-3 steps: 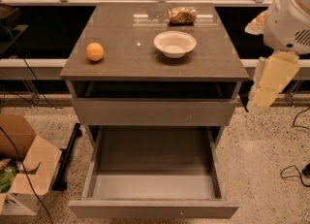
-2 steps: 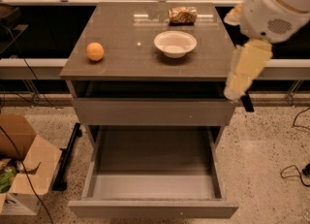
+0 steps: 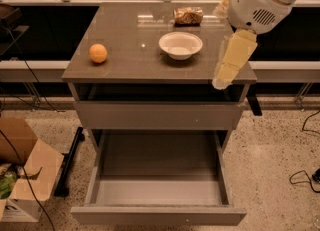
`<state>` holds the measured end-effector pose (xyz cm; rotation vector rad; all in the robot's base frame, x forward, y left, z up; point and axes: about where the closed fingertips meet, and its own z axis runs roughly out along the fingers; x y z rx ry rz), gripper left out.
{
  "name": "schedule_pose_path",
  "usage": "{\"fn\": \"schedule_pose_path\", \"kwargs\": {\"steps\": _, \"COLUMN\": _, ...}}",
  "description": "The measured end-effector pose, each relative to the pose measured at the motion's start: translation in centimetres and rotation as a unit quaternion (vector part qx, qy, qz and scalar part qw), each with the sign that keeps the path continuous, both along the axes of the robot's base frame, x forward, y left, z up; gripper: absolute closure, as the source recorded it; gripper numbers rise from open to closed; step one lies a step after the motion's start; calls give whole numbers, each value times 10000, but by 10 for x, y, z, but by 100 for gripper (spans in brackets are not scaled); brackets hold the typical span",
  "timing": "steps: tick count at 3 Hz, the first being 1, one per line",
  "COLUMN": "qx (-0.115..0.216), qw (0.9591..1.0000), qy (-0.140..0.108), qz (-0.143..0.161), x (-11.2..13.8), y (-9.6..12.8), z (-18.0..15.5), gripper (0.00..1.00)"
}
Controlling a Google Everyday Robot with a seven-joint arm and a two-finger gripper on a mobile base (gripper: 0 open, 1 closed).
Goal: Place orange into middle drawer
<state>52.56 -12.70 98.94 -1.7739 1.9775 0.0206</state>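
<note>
The orange [image 3: 98, 53] sits on the left side of the grey cabinet top [image 3: 135, 62]. The middle drawer [image 3: 159, 215] is pulled wide out below, its grey floor bare. My gripper [image 3: 226, 75] hangs from the white arm over the top's right front corner, well to the right of the orange and above the drawer's right side. It holds nothing that I can see.
A white bowl [image 3: 180, 45] stands mid-top, and a crinkled snack bag [image 3: 188, 16] lies behind it. A shut drawer front [image 3: 160, 115] sits above the open drawer. A cardboard box [image 3: 25, 170] stands on the floor at left. Cables [image 3: 302, 176] lie at right.
The arm and gripper have swung left, from beside the cabinet's right edge to over its right front corner. The orange, bowl and drawer have not moved.
</note>
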Motion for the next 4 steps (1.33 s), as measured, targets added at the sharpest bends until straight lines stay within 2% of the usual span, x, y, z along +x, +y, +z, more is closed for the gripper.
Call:
{"fn": "schedule_pose_path", "kwargs": {"steps": 1, "qx": 258, "qw": 9995, "qy": 68, "qz": -166, "x": 9, "y": 10, "z": -18, "gripper": 0}}
{"fn": "schedule_pose_path", "kwargs": {"steps": 2, "qx": 573, "qw": 9983, "qy": 77, "qz": -98, "x": 33, "y": 40, "z": -38, "gripper": 0}}
{"fn": "schedule_pose_path", "kwargs": {"steps": 3, "qx": 946, "qw": 9953, "qy": 94, "qz": 167, "x": 71, "y": 88, "z": -60, "gripper": 0}}
{"fn": "schedule_pose_path", "kwargs": {"steps": 4, "qx": 1171, "qw": 9926, "qy": 95, "qz": 301, "x": 99, "y": 121, "z": -72, "gripper": 0}}
